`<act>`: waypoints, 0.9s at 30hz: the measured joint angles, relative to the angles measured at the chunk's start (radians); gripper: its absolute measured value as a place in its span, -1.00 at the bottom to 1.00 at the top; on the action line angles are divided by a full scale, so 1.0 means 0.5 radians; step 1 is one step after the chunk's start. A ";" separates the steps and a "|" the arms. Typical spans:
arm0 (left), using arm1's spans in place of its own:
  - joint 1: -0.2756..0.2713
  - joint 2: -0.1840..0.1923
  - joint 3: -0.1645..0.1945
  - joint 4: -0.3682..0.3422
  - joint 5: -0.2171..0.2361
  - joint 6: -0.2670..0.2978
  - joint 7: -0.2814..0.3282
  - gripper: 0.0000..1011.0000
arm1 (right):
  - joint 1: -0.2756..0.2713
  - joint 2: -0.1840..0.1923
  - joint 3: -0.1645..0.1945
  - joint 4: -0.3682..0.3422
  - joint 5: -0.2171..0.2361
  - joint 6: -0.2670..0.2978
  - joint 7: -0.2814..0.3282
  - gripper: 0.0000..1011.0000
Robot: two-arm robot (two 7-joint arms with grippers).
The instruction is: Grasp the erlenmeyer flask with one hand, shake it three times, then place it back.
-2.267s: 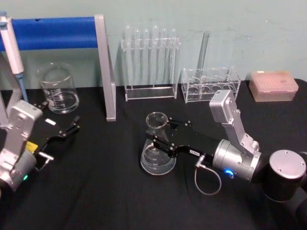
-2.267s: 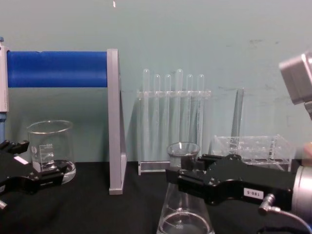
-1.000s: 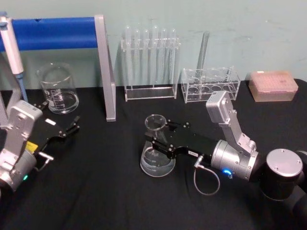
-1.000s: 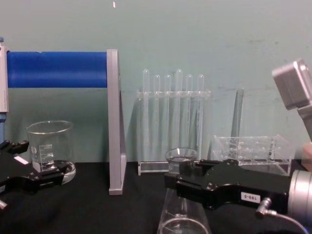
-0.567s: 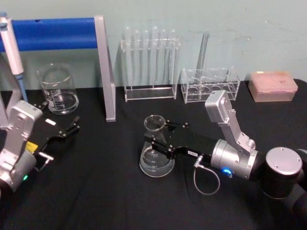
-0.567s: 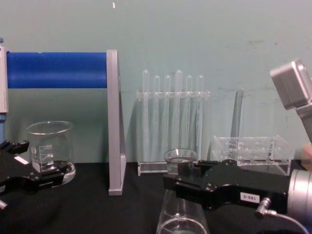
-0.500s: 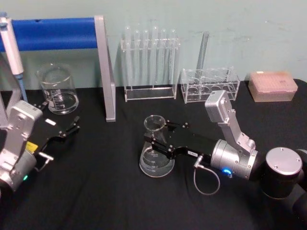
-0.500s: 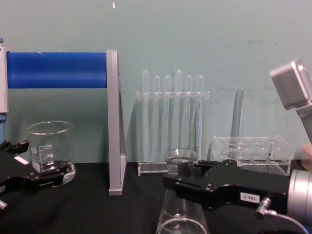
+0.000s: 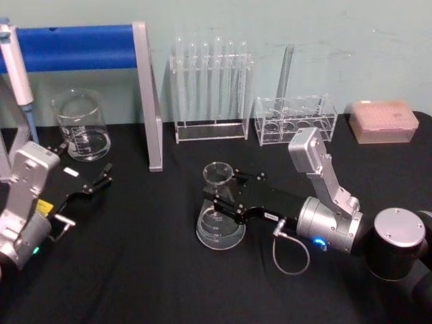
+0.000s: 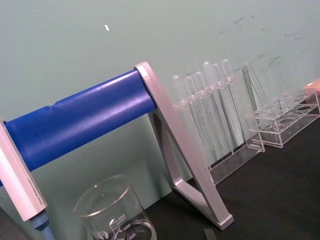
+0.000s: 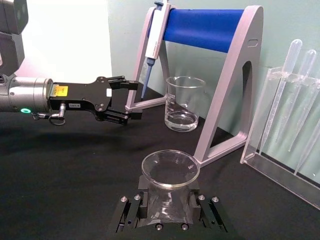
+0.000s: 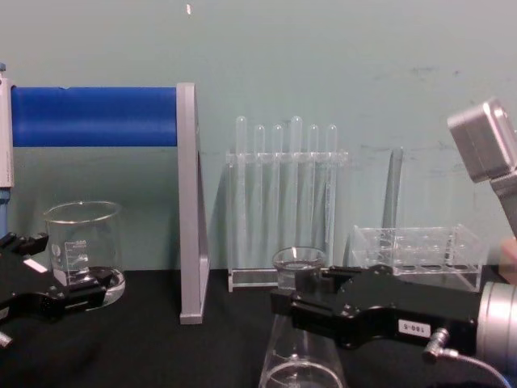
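Item: erlenmeyer flask (image 9: 220, 223), upright near table centre, neck clamped just under the rim by the right gripper (image 9: 222, 196), reaching in from 3 o'clock. Base contact with the black cloth (image 9: 148, 270): uncertain, possibly resting. Risks: smooth neck slipping through the pads (image 11: 144, 199) in a hard shake; a wide swing striking the test tube rack (image 9: 210, 129) at 12 o'clock. Idle: left gripper (image 9: 101, 181), parked at 9 o'clock, fingers apart.

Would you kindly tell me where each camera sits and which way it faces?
Head: high, looking down; right pincer clasping erlenmeyer flask, left pincer open.
Chest: low, looking across table; right pincer close.
Left wrist: faces blue stand, beaker.
Right wrist: along own fingers at flask; left pincer beyond.
Shared: head, right wrist both show beaker.
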 joint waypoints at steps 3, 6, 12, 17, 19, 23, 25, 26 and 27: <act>0.000 0.000 0.000 0.000 0.000 0.000 0.000 0.98 | 0.000 0.000 0.000 0.000 0.000 0.000 -0.001 -0.11; 0.000 0.000 0.000 0.000 0.000 0.000 0.000 0.98 | -0.001 0.000 0.000 0.000 -0.001 0.000 -0.002 -0.10; 0.000 0.000 0.000 0.000 0.000 0.000 0.000 0.98 | -0.004 0.001 -0.004 0.005 -0.010 0.014 -0.001 0.22; 0.000 0.000 0.000 0.000 0.000 0.000 0.000 0.98 | -0.004 0.000 -0.003 0.004 -0.009 0.013 -0.002 0.50; 0.000 0.000 0.000 0.000 0.000 0.000 0.000 0.98 | -0.004 0.000 -0.003 0.003 -0.009 0.012 -0.002 0.61; 0.000 0.000 0.000 0.000 0.000 0.000 0.000 0.98 | -0.003 0.000 -0.002 0.003 -0.008 0.010 -0.003 0.88; 0.000 0.000 0.000 0.000 0.000 0.000 0.000 0.98 | -0.003 0.000 -0.002 0.003 -0.007 0.009 -0.003 0.97; 0.000 0.000 0.000 0.000 0.000 0.000 0.000 0.98 | -0.003 0.000 -0.002 0.002 -0.007 0.009 -0.003 0.97; 0.000 0.000 0.000 0.000 0.000 0.000 0.000 0.98 | -0.003 0.000 -0.002 0.002 -0.006 0.008 -0.004 0.98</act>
